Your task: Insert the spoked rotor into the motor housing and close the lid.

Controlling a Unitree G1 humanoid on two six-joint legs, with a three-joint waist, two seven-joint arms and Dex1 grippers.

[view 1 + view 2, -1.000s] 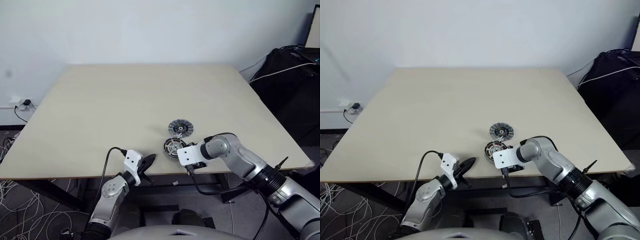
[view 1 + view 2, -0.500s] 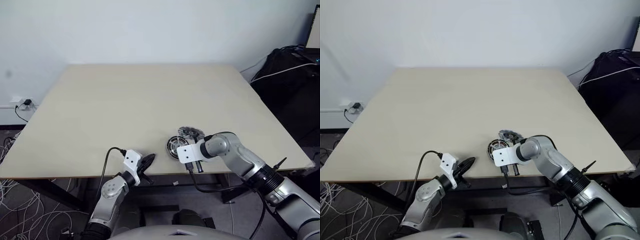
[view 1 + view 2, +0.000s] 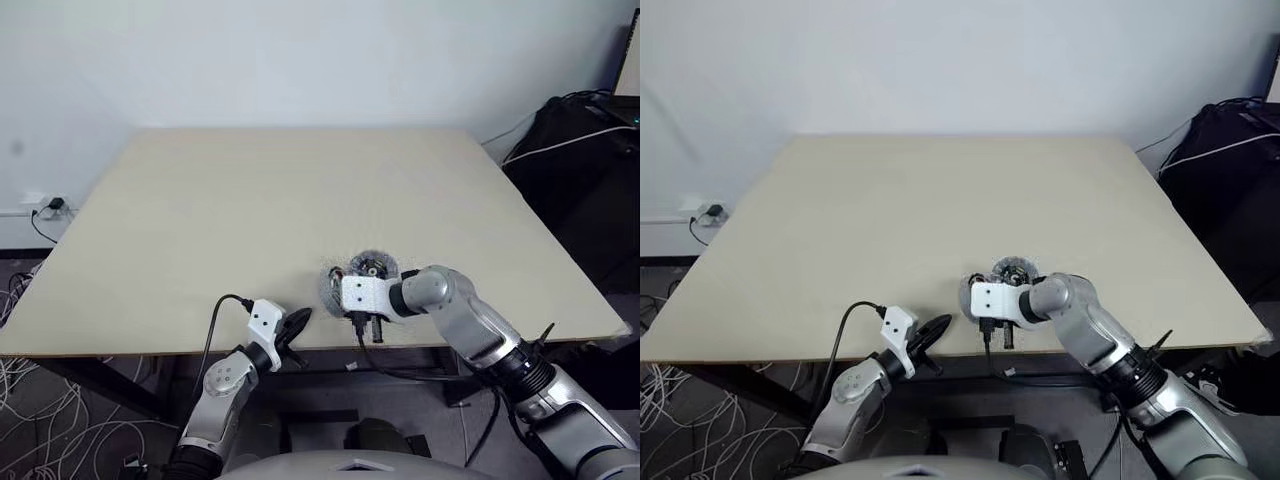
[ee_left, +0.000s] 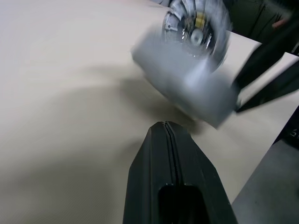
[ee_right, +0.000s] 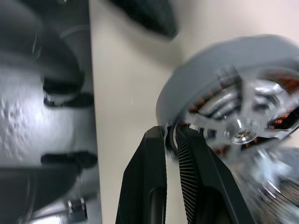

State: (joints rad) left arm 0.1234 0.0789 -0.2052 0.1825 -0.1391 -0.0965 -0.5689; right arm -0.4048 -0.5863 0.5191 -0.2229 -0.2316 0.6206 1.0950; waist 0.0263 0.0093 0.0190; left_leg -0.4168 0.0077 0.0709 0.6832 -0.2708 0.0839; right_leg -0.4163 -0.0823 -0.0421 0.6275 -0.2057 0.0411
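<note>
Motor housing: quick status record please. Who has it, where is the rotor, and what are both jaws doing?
motor housing: near the front edge of the table, pinched at its rim
right gripper: jaws shut on the motor housing
left gripper: jaws shut, empty, at the table edge left of the motor housing
spoked rotor: just behind the motor housing, not held
rotor inserted: no
housing clear of the table: cannot tell

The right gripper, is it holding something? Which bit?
Yes. The right gripper pinches the motor housing by its outer rim. The left gripper is shut and holds nothing.
</note>
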